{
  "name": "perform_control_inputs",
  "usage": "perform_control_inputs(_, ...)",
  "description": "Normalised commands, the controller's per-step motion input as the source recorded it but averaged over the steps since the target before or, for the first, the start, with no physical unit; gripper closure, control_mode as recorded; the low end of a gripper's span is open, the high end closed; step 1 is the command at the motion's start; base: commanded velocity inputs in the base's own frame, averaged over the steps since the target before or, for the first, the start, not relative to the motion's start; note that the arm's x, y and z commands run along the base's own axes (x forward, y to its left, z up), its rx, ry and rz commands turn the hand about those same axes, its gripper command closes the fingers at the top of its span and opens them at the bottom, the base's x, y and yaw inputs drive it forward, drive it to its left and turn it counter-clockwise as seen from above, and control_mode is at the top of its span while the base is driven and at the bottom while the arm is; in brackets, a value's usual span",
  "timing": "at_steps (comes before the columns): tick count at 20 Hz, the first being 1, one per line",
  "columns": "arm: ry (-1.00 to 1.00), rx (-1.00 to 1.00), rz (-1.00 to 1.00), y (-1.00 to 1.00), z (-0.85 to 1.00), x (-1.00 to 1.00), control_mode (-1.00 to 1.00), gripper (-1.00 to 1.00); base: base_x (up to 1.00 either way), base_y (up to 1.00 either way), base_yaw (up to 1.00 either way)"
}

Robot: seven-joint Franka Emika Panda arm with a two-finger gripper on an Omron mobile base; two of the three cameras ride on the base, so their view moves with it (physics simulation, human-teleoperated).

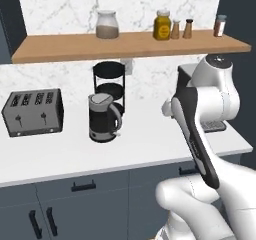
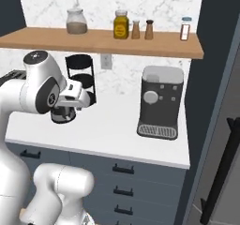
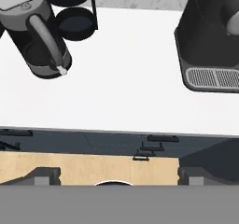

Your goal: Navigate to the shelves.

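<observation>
The shelves are one long, thin, light-brown wooden plank (image 1: 75,48) on the marble wall above the counter, also spanning the upper part of the right base view (image 2: 103,42). It carries a glass jar (image 1: 107,25), a yellow jar (image 1: 162,26), two shakers (image 1: 181,29) and a spice bottle (image 1: 219,26). My arm is folded in front of the counter, with the hand pointing down over the counter's front edge. In the hand view my gripper (image 3: 119,175) is open, its fingertips (image 3: 46,175) far apart with nothing between them.
On the white counter (image 1: 75,154) stand a toaster (image 1: 33,111), a dark kettle (image 1: 103,117), a black three-tier stand (image 1: 110,81) and a coffee machine (image 2: 161,102). Dark blue drawers (image 2: 122,182) run below. A tall dark panel (image 2: 220,125) closes the right side.
</observation>
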Motion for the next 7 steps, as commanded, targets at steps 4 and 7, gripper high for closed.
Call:
perform_control_inputs(4,0.0,0.0,0.0,0.0,0.0,0.0,1.0,-1.0,0.41,-0.16,0.04)
perform_control_inputs(7,0.0,0.0,0.0,0.0,0.0,0.0,1.0,-1.0,0.25,-0.11,0.02)
